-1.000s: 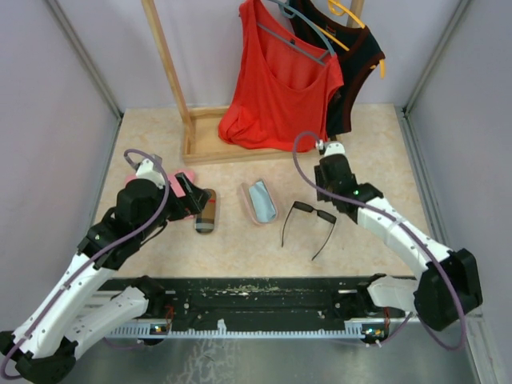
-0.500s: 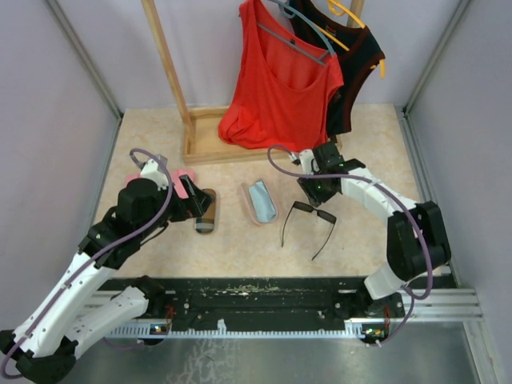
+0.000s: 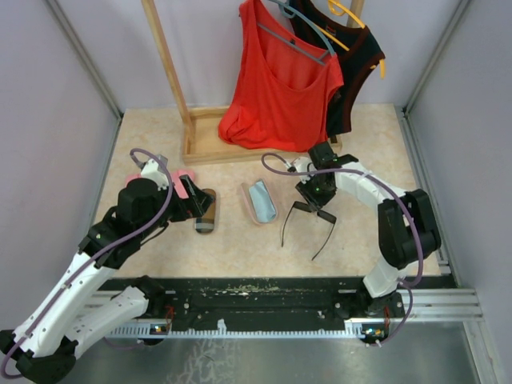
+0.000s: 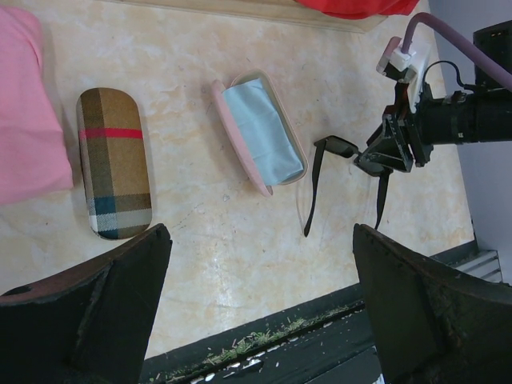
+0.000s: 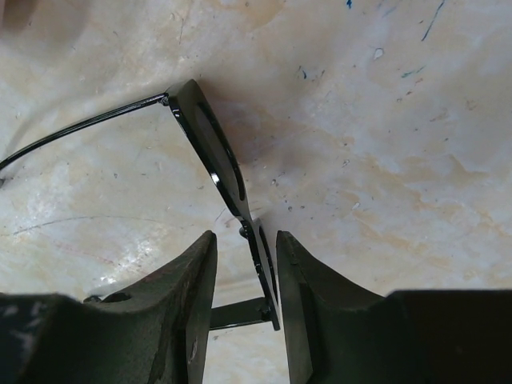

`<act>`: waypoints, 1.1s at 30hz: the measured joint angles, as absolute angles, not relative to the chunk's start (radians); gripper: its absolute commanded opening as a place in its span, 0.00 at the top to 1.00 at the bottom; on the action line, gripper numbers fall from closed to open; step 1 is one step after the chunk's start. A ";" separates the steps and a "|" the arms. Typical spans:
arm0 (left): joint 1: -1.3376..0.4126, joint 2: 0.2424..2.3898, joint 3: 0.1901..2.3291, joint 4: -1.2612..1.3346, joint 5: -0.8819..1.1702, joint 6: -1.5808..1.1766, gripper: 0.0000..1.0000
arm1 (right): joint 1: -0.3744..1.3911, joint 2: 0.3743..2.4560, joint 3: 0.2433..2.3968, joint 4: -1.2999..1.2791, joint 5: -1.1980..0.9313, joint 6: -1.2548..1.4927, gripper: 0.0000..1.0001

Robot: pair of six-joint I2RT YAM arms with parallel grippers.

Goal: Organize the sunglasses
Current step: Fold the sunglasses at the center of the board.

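Observation:
Black-framed sunglasses (image 3: 309, 216) lie unfolded on the beige table right of centre, their thin arms pointing to the near edge. They also show in the left wrist view (image 4: 334, 146). My right gripper (image 3: 317, 198) is down over their front. In the right wrist view the frame (image 5: 210, 142) runs between the two fingers of that gripper (image 5: 246, 240), close to the right one, with a gap on the left. The left gripper (image 4: 260, 240) hangs wide open above the table's left side (image 3: 190, 198), holding nothing.
An open pink case (image 3: 260, 202) with pale blue lining lies left of the sunglasses. A shut brown plaid case (image 3: 206, 214) and a pink object (image 4: 28, 112) lie further left. Behind stand a wooden rack base (image 3: 210, 144) and hanging red (image 3: 280, 88) and black (image 3: 356, 68) tops.
My right arm has swung its gripper slightly left, down onto the front of the sunglasses. The left arm has stayed put.

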State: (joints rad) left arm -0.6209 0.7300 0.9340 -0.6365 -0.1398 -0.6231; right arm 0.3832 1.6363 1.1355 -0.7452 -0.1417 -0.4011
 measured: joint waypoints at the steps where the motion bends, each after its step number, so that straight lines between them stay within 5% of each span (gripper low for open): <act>1: -0.621 0.730 0.934 -0.636 -0.140 -0.623 0.00 | 0.383 1.642 1.135 -0.751 -0.143 -0.402 0.64; 33: -0.621 0.724 0.934 -0.636 -0.138 -0.623 0.00 | 0.383 1.730 1.161 -0.777 -0.155 -0.411 0.79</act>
State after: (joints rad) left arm -0.6209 0.7242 0.9340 -0.6365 -0.1375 -0.6231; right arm 0.3832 1.7302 1.1614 -0.7769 -0.1555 -0.4110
